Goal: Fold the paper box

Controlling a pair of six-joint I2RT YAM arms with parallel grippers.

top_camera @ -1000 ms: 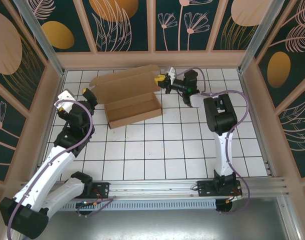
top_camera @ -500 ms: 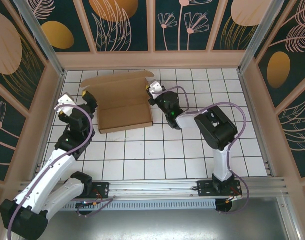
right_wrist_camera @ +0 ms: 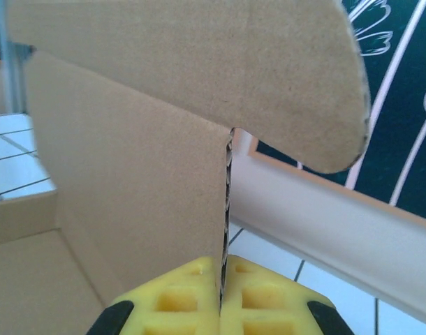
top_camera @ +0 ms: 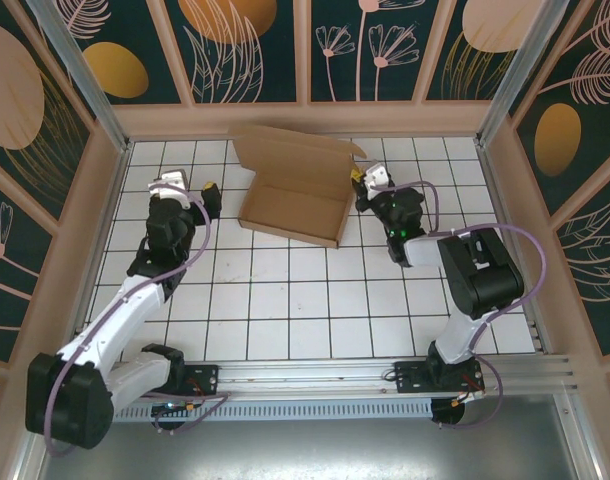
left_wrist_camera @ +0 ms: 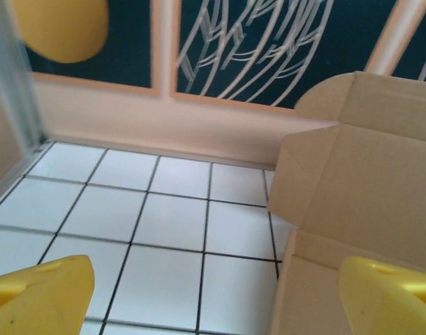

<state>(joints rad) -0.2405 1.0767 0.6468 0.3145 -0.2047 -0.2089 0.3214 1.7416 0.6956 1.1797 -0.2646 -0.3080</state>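
The paper box (top_camera: 295,190) is plain brown cardboard, a shallow tray with its lid flap standing up at the back of the tiled table. My right gripper (top_camera: 359,184) is at the box's right end, shut on the right edge of the raised lid flap; the cardboard edge runs down between the yellow fingers (right_wrist_camera: 178,300). A rounded flap (right_wrist_camera: 269,77) hangs above them. My left gripper (top_camera: 197,190) stands open to the left of the box, apart from it. Its yellow fingertips (left_wrist_camera: 42,293) sit at the bottom corners, with the box's left end (left_wrist_camera: 353,181) near the right one.
Beige walls with dark floral panels (top_camera: 245,50) enclose the white tiled table (top_camera: 305,300) on three sides. An aluminium rail (top_camera: 315,375) carries both arm bases along the near edge.
The box has swung round and shifted right and back, its lid flap now standing up. My right gripper moved right with it; my left gripper moved back and right beside the box.
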